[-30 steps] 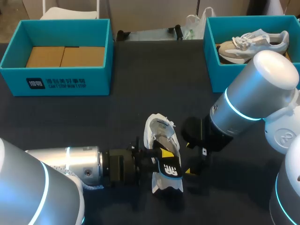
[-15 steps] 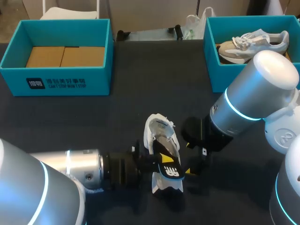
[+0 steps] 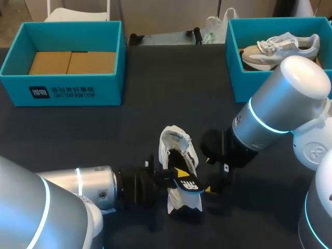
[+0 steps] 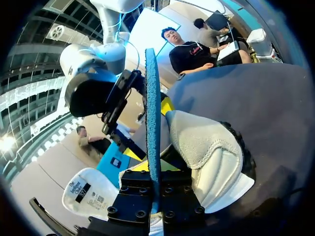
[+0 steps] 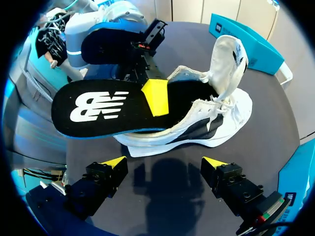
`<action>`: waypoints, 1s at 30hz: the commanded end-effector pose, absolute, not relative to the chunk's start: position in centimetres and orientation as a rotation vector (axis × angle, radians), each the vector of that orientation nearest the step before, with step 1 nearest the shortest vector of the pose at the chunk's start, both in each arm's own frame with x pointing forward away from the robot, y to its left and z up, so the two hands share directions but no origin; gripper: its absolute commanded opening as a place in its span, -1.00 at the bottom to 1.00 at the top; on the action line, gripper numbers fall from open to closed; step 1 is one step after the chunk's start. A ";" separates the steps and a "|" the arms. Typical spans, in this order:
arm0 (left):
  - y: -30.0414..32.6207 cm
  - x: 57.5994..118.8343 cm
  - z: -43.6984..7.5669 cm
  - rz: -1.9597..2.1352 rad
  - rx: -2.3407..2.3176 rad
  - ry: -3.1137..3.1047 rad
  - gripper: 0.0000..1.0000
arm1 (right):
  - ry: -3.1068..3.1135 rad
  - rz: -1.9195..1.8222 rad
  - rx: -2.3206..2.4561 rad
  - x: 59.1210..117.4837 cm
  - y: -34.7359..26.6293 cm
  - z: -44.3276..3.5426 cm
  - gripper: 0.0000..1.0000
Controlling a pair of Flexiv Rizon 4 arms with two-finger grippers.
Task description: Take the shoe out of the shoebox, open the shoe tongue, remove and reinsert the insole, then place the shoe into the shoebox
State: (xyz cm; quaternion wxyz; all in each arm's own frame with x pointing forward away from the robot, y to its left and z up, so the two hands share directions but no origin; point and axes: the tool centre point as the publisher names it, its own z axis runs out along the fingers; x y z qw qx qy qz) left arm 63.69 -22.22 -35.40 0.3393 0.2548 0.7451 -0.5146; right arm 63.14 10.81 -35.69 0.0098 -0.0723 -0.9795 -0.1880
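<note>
SHOE (image 3: 175,148): on table (image 3: 155,93), tongue raised | INSOLE (image 5: 106,110): toe end inside shoe, heel end projecting past shoe's heel | LEFT GRIPPER (image 5: 153,96): clamped across insole, at shoe's heel | RIGHT GRIPPER (image 5: 165,164): fingers apart, empty, just beside shoe | HANDLING (judged): insole thin, light, bends readily, so pinch near mid-length; shoe light, soft-sided, liable to slide, so brace at heel collar.

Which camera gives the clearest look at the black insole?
The right wrist view: the insole lies face-on there, nearly whole, one end in the white shoe, pinched by the left gripper. The head view shows it small and foreshortened; the left wrist view shows only its thin blue edge.
</note>
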 end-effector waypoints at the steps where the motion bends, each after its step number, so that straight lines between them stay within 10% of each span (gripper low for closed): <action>1: -22.6 64.3 -36.0 -1.342 0.649 1.956 -1.00 | -3.061 -0.586 -0.229 63.0 10.9 -35.7 1.00; 21: -22.4 63.6 -35.1 -1.371 0.651 1.942 -1.00 | -3.061 -0.586 -0.229 63.0 10.9 -35.7 1.00; 24: -22.2 63.2 -34.2 -1.384 0.658 1.925 -0.90 | -3.061 -0.586 -0.229 63.0 10.9 -35.7 1.00; 25: -22.3 62.1 -32.1 -1.425 0.687 1.874 -0.50 | -3.061 -0.586 -0.229 63.0 10.9 -35.7 1.00; 30: -22.7 62.0 -31.9 -1.447 0.702 1.865 -0.54 | -3.061 -0.586 -0.229 63.0 10.9 -35.7 1.00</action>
